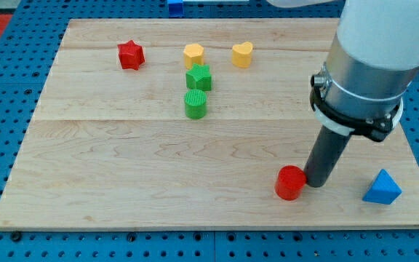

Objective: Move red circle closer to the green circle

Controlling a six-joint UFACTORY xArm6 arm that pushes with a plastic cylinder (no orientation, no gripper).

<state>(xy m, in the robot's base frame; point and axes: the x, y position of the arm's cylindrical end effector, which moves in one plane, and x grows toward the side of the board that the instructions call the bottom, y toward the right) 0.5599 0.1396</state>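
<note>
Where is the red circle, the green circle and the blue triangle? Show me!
red circle (pixel 290 182), camera view, on its round top face.
green circle (pixel 195 104), camera view, on its ribbed top.
blue triangle (pixel 381 188), camera view, on its front face.

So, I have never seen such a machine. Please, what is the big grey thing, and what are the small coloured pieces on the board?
The grey thing is a robot arm seen by one camera. It has no hand, only a dark rod; my tip touches the board just right of the red circle, to push it. Nothing is held. On the wooden board also lie a green circle, a green star, a red star, a yellow hexagon, a yellow heart and a blue pyramid.
</note>
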